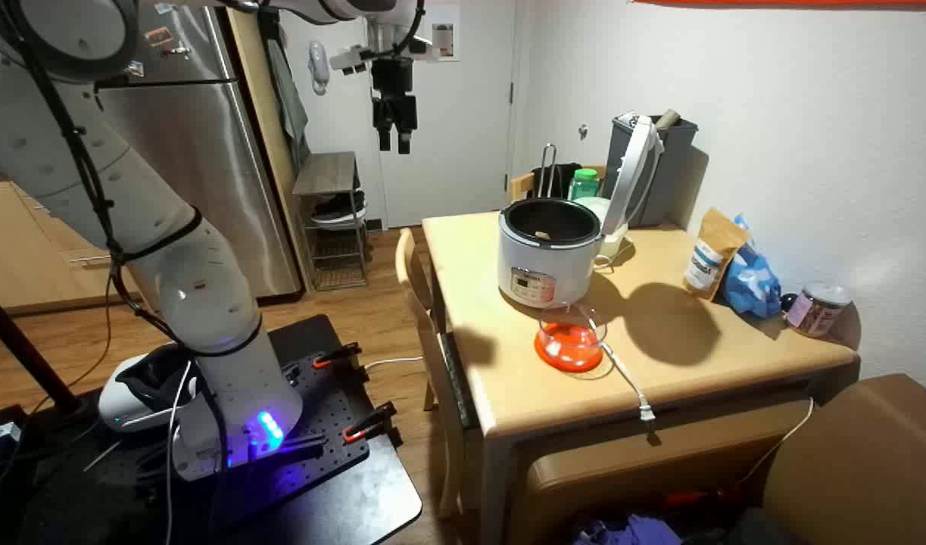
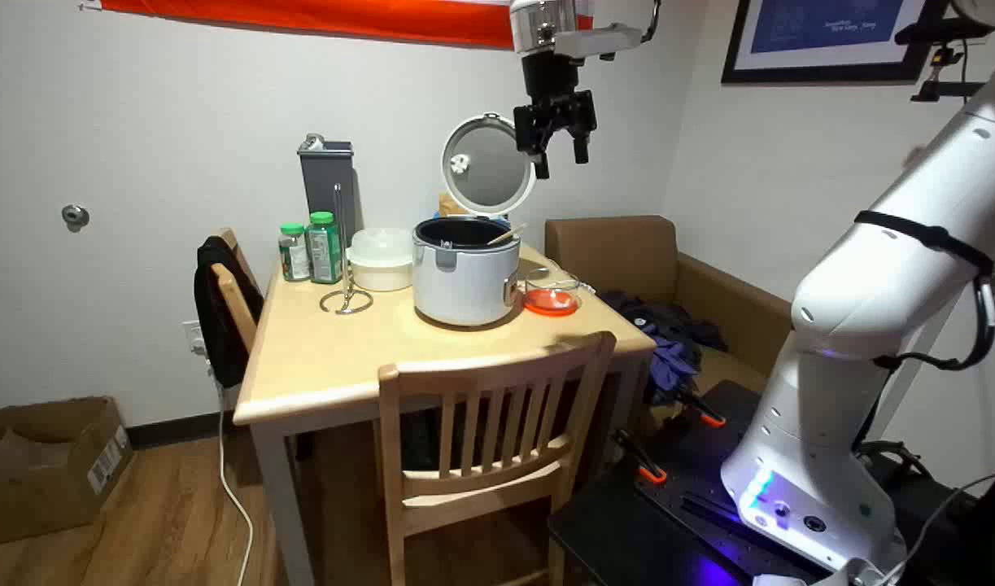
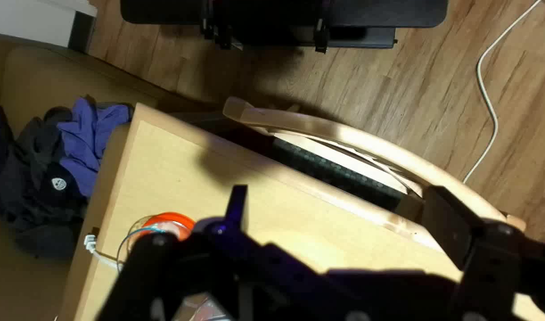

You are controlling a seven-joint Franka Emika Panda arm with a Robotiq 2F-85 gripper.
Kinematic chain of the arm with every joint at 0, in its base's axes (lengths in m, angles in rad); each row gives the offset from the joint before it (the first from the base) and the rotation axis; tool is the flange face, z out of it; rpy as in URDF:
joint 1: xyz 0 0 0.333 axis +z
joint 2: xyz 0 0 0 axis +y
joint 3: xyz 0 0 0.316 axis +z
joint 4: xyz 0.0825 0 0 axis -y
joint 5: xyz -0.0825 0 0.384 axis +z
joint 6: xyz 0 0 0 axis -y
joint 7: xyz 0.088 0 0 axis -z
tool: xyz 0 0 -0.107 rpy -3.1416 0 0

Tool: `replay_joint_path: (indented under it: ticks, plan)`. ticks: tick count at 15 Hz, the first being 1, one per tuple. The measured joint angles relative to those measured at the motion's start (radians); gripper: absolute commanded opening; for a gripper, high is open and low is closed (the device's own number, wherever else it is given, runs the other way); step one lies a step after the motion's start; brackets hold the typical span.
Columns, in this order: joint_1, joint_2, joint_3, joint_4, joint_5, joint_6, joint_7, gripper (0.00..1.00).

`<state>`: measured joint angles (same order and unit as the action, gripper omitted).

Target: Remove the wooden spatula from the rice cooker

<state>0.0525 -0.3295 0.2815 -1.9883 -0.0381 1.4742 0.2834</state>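
Note:
The rice cooker [image 1: 519, 253] is a squat round white pot with a dark rim. It stands on the table with its lid [image 2: 490, 167] raised, and it also shows in an exterior view [image 2: 464, 285]. The wooden spatula [image 2: 507, 235] leans in the pot with its handle end over the rim. In an exterior view only a small bit of the spatula [image 1: 542, 235] shows inside; its lower part is hidden. My gripper [image 1: 394, 144] is open and empty, high above and to the side of the cooker. It also shows in an exterior view [image 2: 562, 163] and in the wrist view [image 3: 337, 200].
A clear bowl on an orange-red disc [image 2: 551, 303] sits beside the cooker. A metal upright holder [image 2: 344, 252], green-capped bottles [image 2: 325, 248] and a pale container [image 2: 381, 268] stand on the table [image 2: 326, 350]. A wooden chair [image 2: 497, 374] is at the table's edge.

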Motion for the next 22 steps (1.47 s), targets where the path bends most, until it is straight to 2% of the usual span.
replay_joint_path:
  ticks: [13, 16, 22]
  plan:
    - [0.014, 0.045, -0.041, 0.000, 0.004, 0.030, 0.042, 1.00]
    - [0.007, 0.073, -0.061, 0.006, 0.031, 0.052, 0.156, 1.00]
    - [-0.016, 0.207, -0.138, 0.057, 0.111, 0.225, 0.341, 1.00]
